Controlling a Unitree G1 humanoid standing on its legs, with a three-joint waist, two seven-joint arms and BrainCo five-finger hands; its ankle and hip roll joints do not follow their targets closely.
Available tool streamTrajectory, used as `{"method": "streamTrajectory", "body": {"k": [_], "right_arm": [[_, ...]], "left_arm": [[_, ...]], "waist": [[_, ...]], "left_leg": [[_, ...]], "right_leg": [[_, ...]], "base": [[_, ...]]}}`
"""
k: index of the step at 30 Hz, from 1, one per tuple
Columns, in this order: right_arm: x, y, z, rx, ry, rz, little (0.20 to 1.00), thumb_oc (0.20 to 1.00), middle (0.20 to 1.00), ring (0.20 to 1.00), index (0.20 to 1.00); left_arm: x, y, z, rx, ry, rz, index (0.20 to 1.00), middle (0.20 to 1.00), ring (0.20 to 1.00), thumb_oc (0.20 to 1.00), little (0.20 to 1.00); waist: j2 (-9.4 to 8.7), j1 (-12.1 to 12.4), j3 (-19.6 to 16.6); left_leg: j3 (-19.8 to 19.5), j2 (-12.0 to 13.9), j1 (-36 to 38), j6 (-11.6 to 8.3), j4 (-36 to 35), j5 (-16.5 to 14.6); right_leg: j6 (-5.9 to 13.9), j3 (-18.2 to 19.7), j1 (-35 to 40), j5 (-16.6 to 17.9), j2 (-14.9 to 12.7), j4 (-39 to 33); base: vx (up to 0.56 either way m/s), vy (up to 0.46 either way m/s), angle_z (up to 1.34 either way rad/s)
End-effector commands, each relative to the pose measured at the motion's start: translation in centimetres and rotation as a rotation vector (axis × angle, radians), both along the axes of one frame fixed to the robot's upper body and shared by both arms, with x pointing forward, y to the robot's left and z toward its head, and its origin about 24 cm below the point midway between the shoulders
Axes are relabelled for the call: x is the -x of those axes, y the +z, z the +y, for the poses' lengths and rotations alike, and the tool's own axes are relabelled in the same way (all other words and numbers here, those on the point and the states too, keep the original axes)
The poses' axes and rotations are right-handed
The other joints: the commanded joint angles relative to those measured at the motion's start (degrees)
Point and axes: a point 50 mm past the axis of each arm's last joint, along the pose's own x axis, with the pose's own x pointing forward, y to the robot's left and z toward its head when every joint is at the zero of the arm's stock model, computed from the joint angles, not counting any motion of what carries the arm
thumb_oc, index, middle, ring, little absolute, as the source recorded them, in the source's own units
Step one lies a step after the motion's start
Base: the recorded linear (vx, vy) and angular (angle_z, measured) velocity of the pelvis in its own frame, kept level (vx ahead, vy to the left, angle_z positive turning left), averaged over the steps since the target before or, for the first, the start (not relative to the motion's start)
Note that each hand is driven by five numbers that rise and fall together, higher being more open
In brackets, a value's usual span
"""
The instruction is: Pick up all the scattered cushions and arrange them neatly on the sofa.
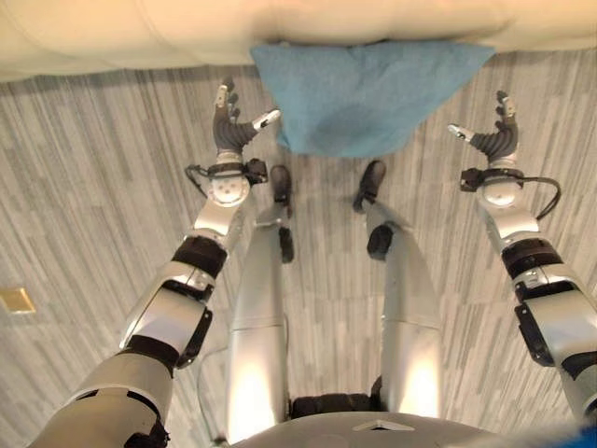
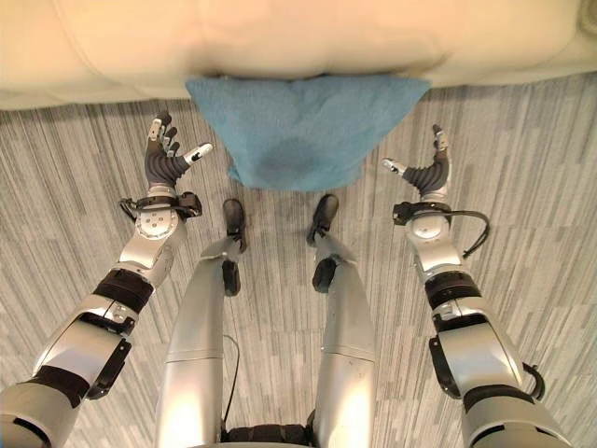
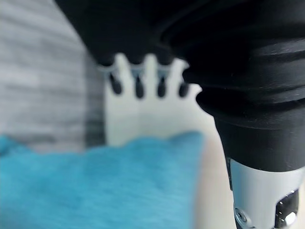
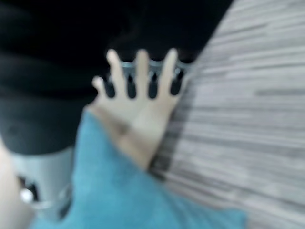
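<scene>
I see the blue cushion (image 1: 359,93) on the floor (image 1: 93,187) against the sofa (image 1: 140,33); my left hand (image 1: 233,126) and right hand (image 1: 494,135) flank it, fingers spread, nothing lifted yet.

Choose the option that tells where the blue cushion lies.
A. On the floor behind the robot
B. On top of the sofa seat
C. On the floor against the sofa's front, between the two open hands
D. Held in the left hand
C: the cushion rests on the floor with its far edge against the sofa, while the left hand and right hand hover open on either side, not touching it.
</scene>
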Motion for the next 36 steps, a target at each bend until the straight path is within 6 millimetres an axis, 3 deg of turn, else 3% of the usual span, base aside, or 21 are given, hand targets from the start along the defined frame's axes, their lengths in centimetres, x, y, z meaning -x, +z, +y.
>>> {"method": "streamTrajectory", "body": {"k": [1,3,6,8,9,20,23,28,30,31,33,34,36], "right_arm": [[1.2,1.8,-2.8,0.010,-0.060,-0.093,1.000,1.000,1.000,1.000,1.000],[1.2,2.2,-3.0,0.003,-0.066,-0.110,1.000,1.000,1.000,1.000,1.000],[0.9,4.3,-3.2,-0.023,-0.062,-0.171,1.000,1.000,1.000,1.000,1.000],[0.4,6.4,-2.8,-0.018,-0.027,-0.215,1.000,1.000,1.000,1.000,1.000],[0.4,6.5,-2.8,-0.018,-0.027,-0.216,1.000,1.000,1.000,1.000,1.000],[-1.4,11.8,-0.9,0.137,0.050,-0.219,1.000,1.000,1.000,1.000,1.000],[-1.9,14.6,1.2,0.189,0.122,-0.261,1.000,1.000,1.000,1.000,1.000],[-2.3,16.6,5.1,0.193,0.262,-0.304,1.000,1.000,1.000,1.000,1.000],[-2.5,17.3,7.5,0.178,0.339,-0.329,1.000,1.000,1.000,1.000,1.000],[-2.4,17.5,10.5,0.152,0.445,-0.348,1.000,1.000,1.000,1.000,1.000],[-2.2,17.6,13.6,0.128,0.549,-0.368,1.000,1.000,1.000,1.000,1.000],[-2.2,17.6,13.7,0.128,0.550,-0.367,1.000,1.000,1.000,1.000,1.000],[-1.6,17.4,16.7,0.095,0.661,-0.382,1.000,1.000,1.000,1.000,1.000]], "left_arm": [[0.7,0.6,-0.7,0.024,0.004,-0.074,1.000,1.000,1.000,1.000,1.000],[0.5,0.9,-0.6,0.023,0.005,-0.078,1.000,1.000,1.000,1.000,1.000],[-0.1,3.2,-0.5,0.005,0.019,-0.126,1.000,1.000,1.000,1.000,1.000],[-0.5,6.0,-1.0,-0.017,0.010,-0.194,1.000,1.000,1.000,1.000,1.000],[-0.5,6.0,-1.0,-0.017,0.010,-0.196,1.000,1.000,1.000,1.000,1.000],[-1.1,12.5,-4.3,-0.043,-0.084,-0.337,1.000,1.000,1.000,1.000,1.000],[-0.8,14.8,-5.9,-0.051,-0.124,-0.393,1.000,1.000,1.000,1.000,1.000],[-0.3,16.3,-7.9,-0.015,-0.192,-0.437,1.000,1.000,1.000,1.000,1.000],[-0.1,17.0,-8.6,-0.006,-0.214,-0.456,1.000,1.000,1.000,1.000,1.000],[0.2,17.5,-9.4,0.013,-0.237,-0.469,1.000,1.000,1.000,1.000,1.000],[0.5,17.9,-10.2,0.036,-0.262,-0.484,1.000,1.000,1.000,1.000,1.000],[0.5,17.9,-10.2,0.036,-0.261,-0.484,1.000,1.000,1.000,1.000,1.000],[0.9,18.4,-11.0,0.076,-0.297,-0.505,1.000,1.000,1.000,1.000,1.000]], "waist": [[3.45,-0.60,-1.27],[3.46,-0.76,-1.28],[3.13,-1.08,-1.30],[3.14,-1.13,-1.30],[3.13,-1.15,-1.30],[3.84,-0.42,-1.30],[4.06,0.18,-1.30],[4.35,0.90,-1.29],[4.45,1.06,-1.29],[4.59,1.38,-1.29],[4.77,1.57,-1.29],[4.74,1.52,-1.29],[4.98,1.62,-1.30]], "left_leg": [[-3.73,-0.41,-0.63,-3.36,-1.37,0.27],[-3.63,-0.51,-1.94,-3.29,-0.46,0.12],[-3.57,-0.56,-5.98,-2.99,1.32,-0.08],[-3.62,-0.67,-9.21,-2.83,2.59,-0.13],[-3.60,-0.67,-9.35,-2.83,2.67,-0.15],[-4.40,-1.31,-14.31,-2.74,3.94,0.30],[-4.79,-1.46,-16.16,-2.84,5.11,0.47],[-5.27,-1.84,-18.19,-2.90,6.63,0.70],[-5.22,-1.93,-19.19,-2.96,7.32,0.82],[-4.98,-1.95,-19.93,-2.96,7.81,0.97],[-5.06,-2.07,-20.52,-2.99,8.17,1.15],[-5.06,-2.06,-20.54,-2.99,8.23,1.13],[-5.15,-2.04,-20.70,-3.05,8.32,1.41]], "right_leg": [[9.46,0.41,0.75,-0.19,-4.65,3.74],[9.34,0.77,-0.89,-0.37,-4.61,4.58],[9.26,1.74,-5.52,-0.54,-4.48,6.25],[9.41,2.23,-8.90,-0.64,-4.35,7.29],[9.41,2.28,-9.07,-0.65,-4.36,7.37],[9.64,2.63,-14.48,-1.32,-4.35,9.60],[9.68,2.67,-16.41,-1.56,-4.26,10.82],[9.19,2.99,-18.68,-1.85,-4.21,12.47],[8.95,3.18,-19.69,-1.92,-4.09,13.16],[8.85,3.20,-20.53,-1.89,-3.95,13.60],[8.66,3.30,-21.22,-1.89,-3.71,14.11],[8.67,3.30,-21.23,-1.91,-3.70,14.13],[8.70,2.96,-21.26,-1.75,-3.56,13.90]], "base": [[0.00,0.000,0.00],[0.02,0.012,0.00],[0.04,0.030,-0.03],[0.03,0.027,-0.15],[0.03,0.016,-0.12],[0.02,0.007,-0.01],[0.04,0.004,0.01],[0.01,0.007,0.03],[0.00,0.000,0.00],[0.00,0.000,0.00],[0.01,0.022,-0.01],[0.00,0.000,0.00],[0.00,0.000,0.00]]}}
